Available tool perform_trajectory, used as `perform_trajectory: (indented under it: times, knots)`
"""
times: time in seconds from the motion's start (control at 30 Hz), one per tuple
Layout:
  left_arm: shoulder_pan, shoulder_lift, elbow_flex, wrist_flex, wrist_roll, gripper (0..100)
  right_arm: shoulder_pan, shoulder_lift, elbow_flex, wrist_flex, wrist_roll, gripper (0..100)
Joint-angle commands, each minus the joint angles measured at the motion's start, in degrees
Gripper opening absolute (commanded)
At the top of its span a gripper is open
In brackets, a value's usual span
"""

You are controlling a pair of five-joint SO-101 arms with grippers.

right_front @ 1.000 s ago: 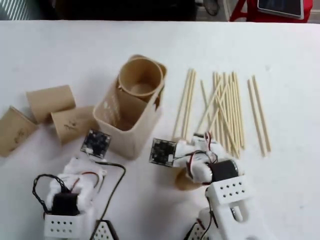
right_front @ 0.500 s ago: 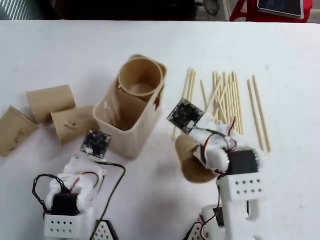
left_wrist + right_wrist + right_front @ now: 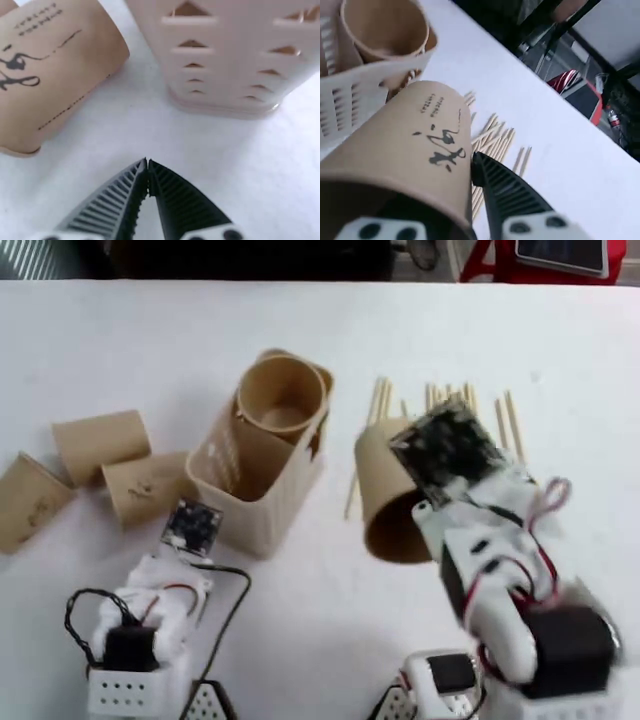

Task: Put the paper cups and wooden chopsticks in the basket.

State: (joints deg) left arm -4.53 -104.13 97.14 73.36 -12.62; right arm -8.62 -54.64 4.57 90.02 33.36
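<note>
Right arm [image 3: 500, 580]: stretched forward from the near-right edge, wrist high over the table [image 3: 150, 350]. The right gripper [image 3: 470, 170] aims toward the basket [image 3: 262, 510] and chopsticks [image 3: 515, 450]. It is pinching the held cup [image 3: 385, 500] by the wall at the rim. One black finger [image 3: 495, 187] is outside the wall; the other looks to be inside the mouth, can't see it clearly.

Held cup: tipped on its side, mouth toward the arm's base, bottom pointing away. It sits just right of the basket, apart from it, over the near ends of the chopsticks. Looks clear of the table.

Left arm [image 3: 140, 615]: folded back at the near-left edge. Left gripper [image 3: 148, 172] is low over the table, fingers pressed together, nothing between them. It points at the gap between the basket wall and the near cup [image 3: 50, 65], touching neither.

Other task items:
- Basket cup [image 3: 282, 395]: upright inside the basket, at its far end.
- Near cup: on its side, just left of the basket.
- Far cup [image 3: 100, 445]: on its side, just behind the near cup.
- End cup [image 3: 30, 502]: on its side, furthest left.
- Chopsticks: loose on the table right of the basket, mostly lying far-to-near, some crossed, partly hidden by the right arm.
</note>
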Motion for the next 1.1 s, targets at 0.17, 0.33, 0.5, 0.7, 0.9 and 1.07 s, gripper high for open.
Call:
perform_trajectory:
  times: [0.17, 0.33, 0.5, 0.7, 0.9, 1.07]
  knots:
    - [0.6, -0.4, -0.1, 0.4, -0.3, 2, -15.3, 6.7, -5.5, -7.2, -9.8, 1.6]
    - [0.6, -0.4, -0.1, 0.4, -0.3, 2, -18.6, 18.0, -7.1, -12.1, -13.3, 1.6]
    - [0.6, -0.4, -0.1, 0.4, -0.3, 2, -16.0, 27.0, -14.9, -12.1, -23.4, 1.6]
    - [0.6, -0.4, -0.1, 0.4, -0.3, 2, -15.6, 33.8, -20.0, -10.4, -27.6, 1.6]
    - [0.6, -0.4, -0.1, 0.4, -0.3, 2, -15.6, 36.9, -19.9, -8.5, -27.4, 1.7]
    - [0.6, -0.4, -0.1, 0.4, -0.3, 2, -15.8, 39.7, -20.0, -8.7, -27.3, 1.8]
